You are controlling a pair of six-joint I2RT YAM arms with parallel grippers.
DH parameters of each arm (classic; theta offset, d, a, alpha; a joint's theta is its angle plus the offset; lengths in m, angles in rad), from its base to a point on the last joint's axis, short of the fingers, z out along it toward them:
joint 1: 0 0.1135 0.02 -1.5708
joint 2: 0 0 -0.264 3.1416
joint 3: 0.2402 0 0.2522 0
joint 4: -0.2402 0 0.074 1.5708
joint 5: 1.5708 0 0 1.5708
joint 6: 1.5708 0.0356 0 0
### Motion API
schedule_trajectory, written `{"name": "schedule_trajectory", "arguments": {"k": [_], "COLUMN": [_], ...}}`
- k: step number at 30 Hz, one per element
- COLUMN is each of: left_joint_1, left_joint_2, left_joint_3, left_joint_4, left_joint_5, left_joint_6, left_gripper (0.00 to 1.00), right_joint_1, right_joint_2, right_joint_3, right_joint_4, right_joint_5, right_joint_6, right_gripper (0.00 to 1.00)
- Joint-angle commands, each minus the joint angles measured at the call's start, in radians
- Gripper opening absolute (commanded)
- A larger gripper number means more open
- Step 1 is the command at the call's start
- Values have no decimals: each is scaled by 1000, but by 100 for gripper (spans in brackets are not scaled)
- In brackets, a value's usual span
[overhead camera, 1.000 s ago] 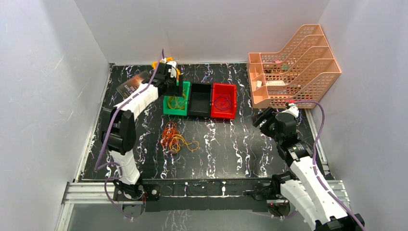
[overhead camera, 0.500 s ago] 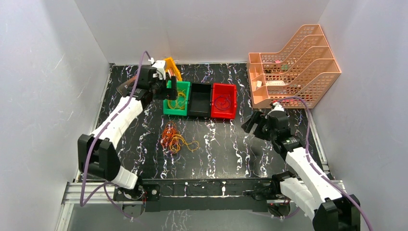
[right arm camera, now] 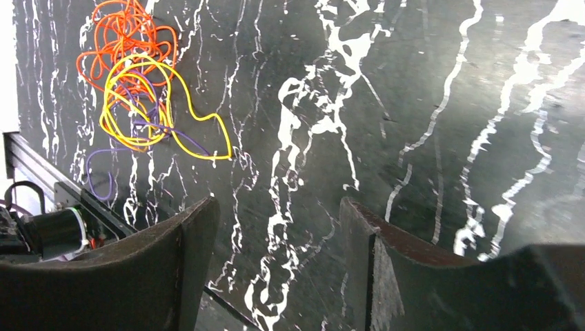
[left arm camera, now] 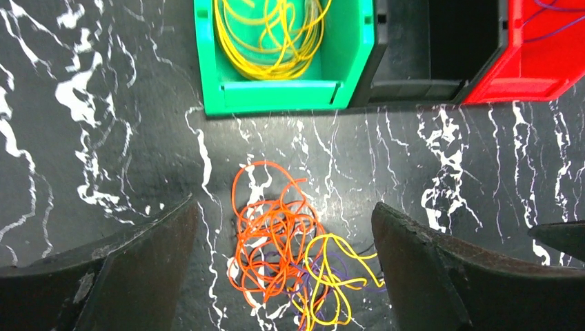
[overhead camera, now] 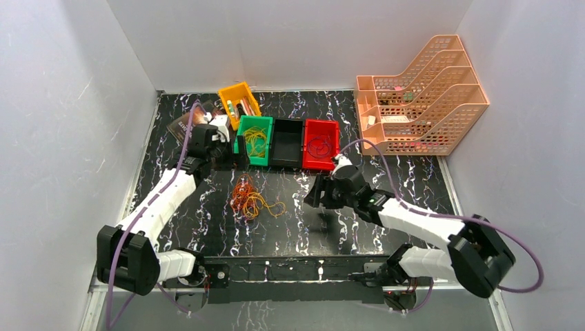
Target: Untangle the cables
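Cables [left arm camera: 276, 248] lie just nearside of left fingers [left arm camera: 138, 265] — open, empty; right fingers [right arm camera: 172, 265] also open — farther off, rightward.

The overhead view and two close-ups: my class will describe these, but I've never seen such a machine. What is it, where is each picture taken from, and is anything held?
It is a robot: two white arms fixed at the near edge of a dark marbled table. The overhead view comes from a fixed camera above and behind them. Each close-up comes from a camera on one wrist, looking past that arm's two dark fingers. On the table lies a tangle of thin orange, yellow and purple cables. Behind it stand a green bin with yellow loops, a black bin and a red bin; a peach file rack stands far right. The left gripper and right gripper are both open, holding nothing.
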Motion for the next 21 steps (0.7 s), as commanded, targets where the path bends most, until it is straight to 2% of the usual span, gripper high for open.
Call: {"name": "schedule_trajectory", "arguments": {"k": [1,6,11,21], "left_joint_1": [1,0,1,0], "left_joint_2": [-32,-12,13,37], "left_joint_3": [-71,-109,-105,-89], "left_joint_4": [32,58,62,71], "left_joint_5": [42,90,84,122], "left_joint_6": [-75,-78,-56,-27], "left_gripper": [94,92,93,93], "right_joint_1": [37,69,95,112], "right_joint_2": [118,271,392,527], "right_joint_3": [68,137,178,228], "right_joint_4": [219,307,357,345], "right_joint_5": [-32,-84,-126,-145], "right_joint_6": [43,46,51,42], "right_gripper": [70,61,60,51]}}
